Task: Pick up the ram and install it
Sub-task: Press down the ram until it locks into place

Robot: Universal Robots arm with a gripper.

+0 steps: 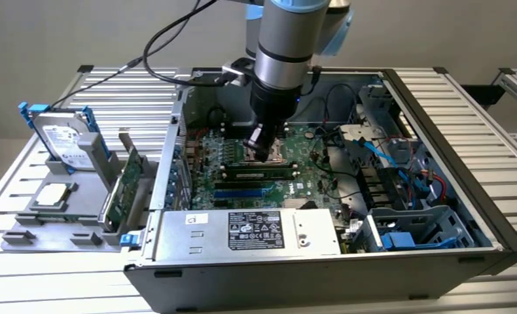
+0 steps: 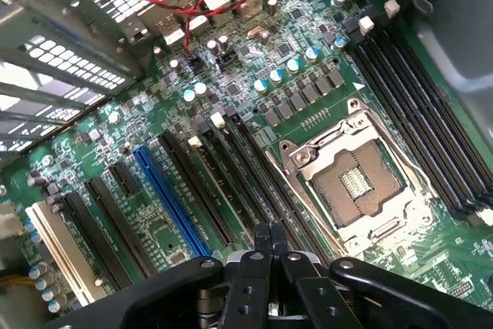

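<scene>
The ram (image 1: 258, 174), a narrow green stick with dark chips, lies along the black slots of the motherboard (image 1: 232, 190), on the near side of the CPU socket (image 1: 274, 157), and looks seated in a slot. My gripper (image 1: 263, 147) hangs inside the open computer case, just above the socket and a little behind the ram. In the wrist view its black fingertips (image 2: 260, 248) press together with nothing between them, so the gripper (image 2: 269, 230) is shut. They hover over long black slots (image 2: 254, 182) beside the CPU socket (image 2: 354, 182).
A grey rack outside the case, at the exterior view's left, holds a silver hard drive (image 1: 62, 140) and a green expansion card (image 1: 127, 183). The power supply (image 1: 250, 232) lies in front. Blue cables (image 1: 389, 157) and a drive cage (image 1: 415, 226) crowd the right. Red wire (image 2: 192, 5) runs near the case wall.
</scene>
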